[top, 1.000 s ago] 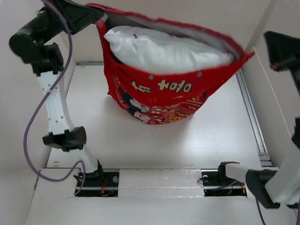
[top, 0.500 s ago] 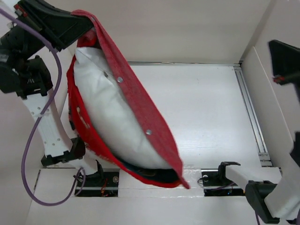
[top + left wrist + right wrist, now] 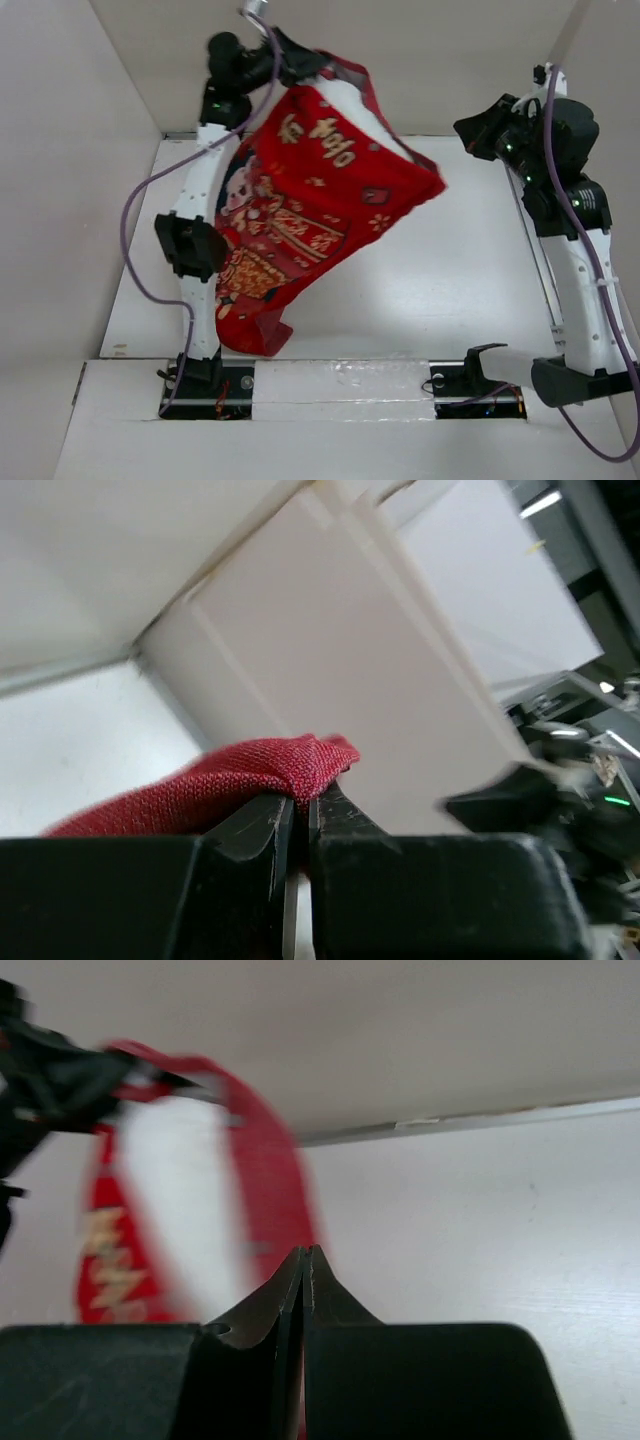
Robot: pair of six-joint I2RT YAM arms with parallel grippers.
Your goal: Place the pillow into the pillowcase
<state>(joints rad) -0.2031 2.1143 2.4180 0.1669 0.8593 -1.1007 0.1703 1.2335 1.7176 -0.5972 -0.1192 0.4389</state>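
The red pillowcase [image 3: 300, 215] hangs slanted from my left gripper [image 3: 308, 68], printed face towards the top camera, its lower end near the left arm's base. The white pillow [image 3: 347, 96] shows only as a sliver at the case's upper edge. In the left wrist view the left gripper [image 3: 300, 798] is shut on a fold of the pillowcase [image 3: 240, 778]. My right gripper [image 3: 468, 128] is shut and empty, off to the right of the case. In the right wrist view the right gripper [image 3: 304, 1252] faces the blurred pillowcase [image 3: 272, 1175] with the pillow [image 3: 170, 1195] showing in its mouth.
White walls [image 3: 90, 150] enclose the table on the left, back and right. A metal rail [image 3: 535, 260] runs along the table's right side. A purple cable [image 3: 135, 215] loops beside the left arm. The arm bases [image 3: 210, 385] sit at the near edge.
The case, first stretched between both sides, dropped to hang from the left gripper alone. The left arm then swung it to the back centre. The right arm has come into view, shut and empty.
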